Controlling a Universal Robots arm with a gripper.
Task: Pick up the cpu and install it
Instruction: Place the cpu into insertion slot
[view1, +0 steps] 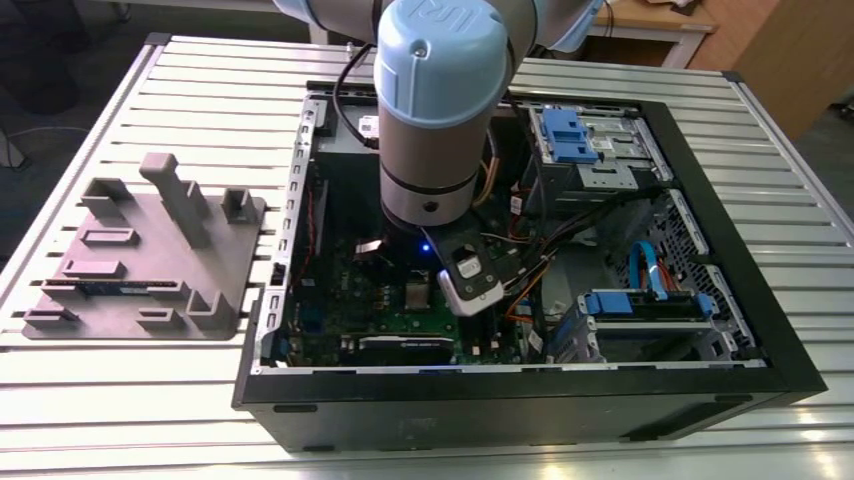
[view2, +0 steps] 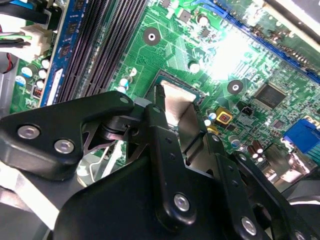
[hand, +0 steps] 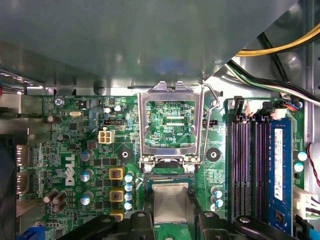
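The gripper (view2: 178, 107) is holding the cpu (view2: 175, 97) flat between narrow jaws, directly over the socket (hand: 170, 177), the open frame (hand: 170, 93) standing just beside.

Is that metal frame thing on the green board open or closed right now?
Open. The metal frame is swung back, green board showing through its window, leaving the cpu uncovered beside it.
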